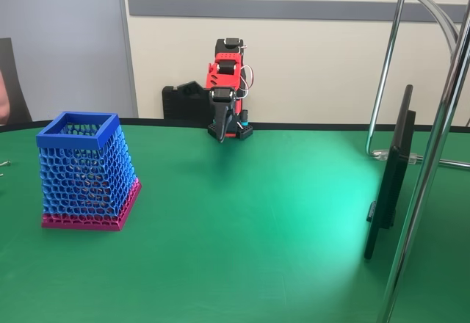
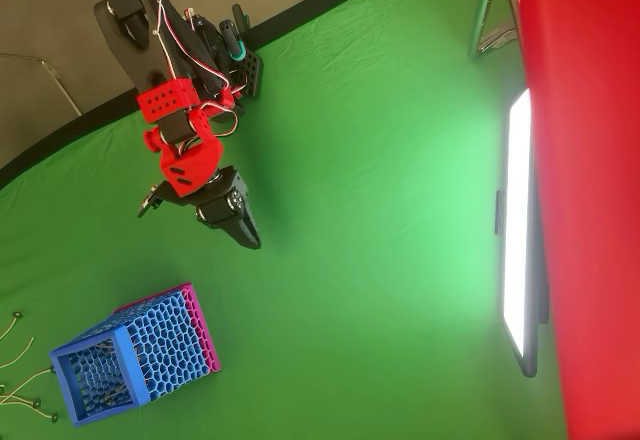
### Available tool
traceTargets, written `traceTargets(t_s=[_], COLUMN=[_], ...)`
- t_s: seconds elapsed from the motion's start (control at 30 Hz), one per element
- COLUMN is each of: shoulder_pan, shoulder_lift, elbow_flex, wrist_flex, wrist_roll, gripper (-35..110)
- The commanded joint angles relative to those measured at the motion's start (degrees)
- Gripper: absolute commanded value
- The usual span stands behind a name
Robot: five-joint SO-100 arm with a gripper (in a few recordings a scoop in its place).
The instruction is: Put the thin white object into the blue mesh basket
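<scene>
Jaws closed and empty, our gripper [image 2: 245, 230] hangs folded near the arm's base, well apart from the blue mesh basket [image 2: 135, 355], beside which thin white sticks [image 2: 22, 355] lie at the table edge, presumably staged for pickup.

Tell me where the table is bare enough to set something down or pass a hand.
The widest bare green stretch lies between the blue mesh basket and the screen, in front of the gripper. It is crowded at the basket's outer side, where thin sticks lie at the table edge.
</scene>
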Motion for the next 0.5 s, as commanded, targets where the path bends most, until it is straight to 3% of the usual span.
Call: traceTargets(t_s=[0.0,0.47], shoulder_pan=[-0.8,-3.1], shoulder_lift=[4.0,18.8], elbow_flex=[3.3,18.7], wrist_flex=[-1.6,-3.3], wrist_roll=[-0.8,-3.2], gripper=[1,0])
